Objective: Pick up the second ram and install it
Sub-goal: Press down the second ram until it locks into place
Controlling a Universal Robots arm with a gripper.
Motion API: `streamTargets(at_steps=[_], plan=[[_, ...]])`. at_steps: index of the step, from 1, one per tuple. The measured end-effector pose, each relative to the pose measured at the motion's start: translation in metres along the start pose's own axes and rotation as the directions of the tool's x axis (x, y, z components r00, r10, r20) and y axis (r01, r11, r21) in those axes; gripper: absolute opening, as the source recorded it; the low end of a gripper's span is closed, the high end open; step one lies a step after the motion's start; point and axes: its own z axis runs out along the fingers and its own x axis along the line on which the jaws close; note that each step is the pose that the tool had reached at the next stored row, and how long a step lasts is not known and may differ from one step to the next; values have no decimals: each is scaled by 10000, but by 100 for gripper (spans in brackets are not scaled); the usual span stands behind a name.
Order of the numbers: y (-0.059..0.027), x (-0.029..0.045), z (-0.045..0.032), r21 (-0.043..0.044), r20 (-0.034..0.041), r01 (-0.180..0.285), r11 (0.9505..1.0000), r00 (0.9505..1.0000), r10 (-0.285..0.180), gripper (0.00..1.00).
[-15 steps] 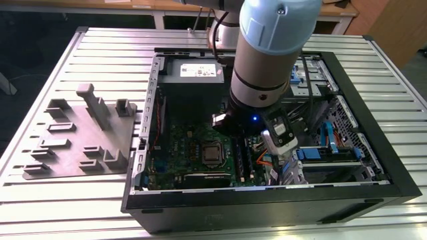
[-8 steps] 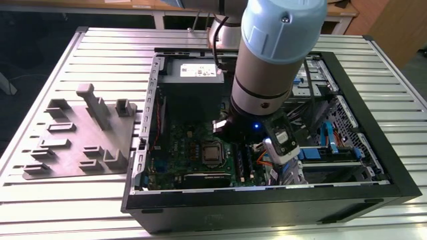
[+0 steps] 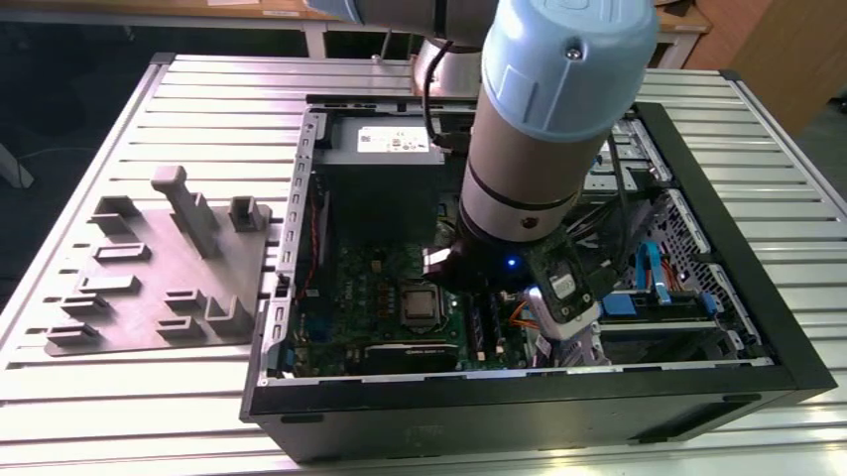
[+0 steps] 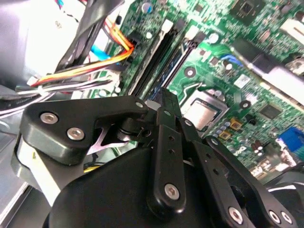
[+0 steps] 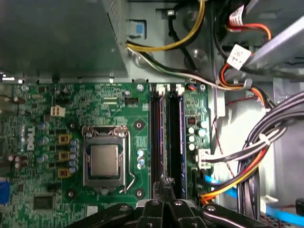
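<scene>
The slatted metal table [image 3: 133, 416] carries an open computer case [image 3: 530, 402] lying on its side. The processor socket [image 3: 420, 302] sits low in the middle of its floor. The arm [image 3: 556, 109] comes down into the case just on the exterior view's right of that socket and hides what lies directly under it. A grey holder tray [image 3: 146, 288] with upright posts lies outside the case, well apart from the socket on the exterior view's left. The green motherboard [image 5: 109, 95] spreads all round the socket. A bundle of coloured cables [image 5: 237, 166] runs beyond the memory slots, on the side away from the socket.

The gripper [image 5: 164, 184] hangs over the middle part of the long black memory slots [image 5: 168, 137], which run side by side just beside the socket. In both wrist views its fingers [image 4: 164, 142] are drawn together, with no gap between the tips and nothing visible between them. The tips sit right over one slot. Whether they press on what is in it cannot be told.

The second ram [image 5: 163, 128] appears as a slim strip with a bluish-violet top edge. It stands on edge in the slot under the fingertips, the one nearer the socket. A like strip stands in the slot farther from the socket. The chips on the ram's faces are hidden.
</scene>
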Motion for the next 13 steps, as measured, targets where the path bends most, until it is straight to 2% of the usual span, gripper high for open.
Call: streamTargets(at_steps=[1,10,13], plan=[[-30,0,-3,51,2,-1,10000,10000,1,10],[-75,-4,-4,277,-12,5,9996,10000,-5,10],[-78,-11,-2,306,-15,6,9995,10000,-6,10]])
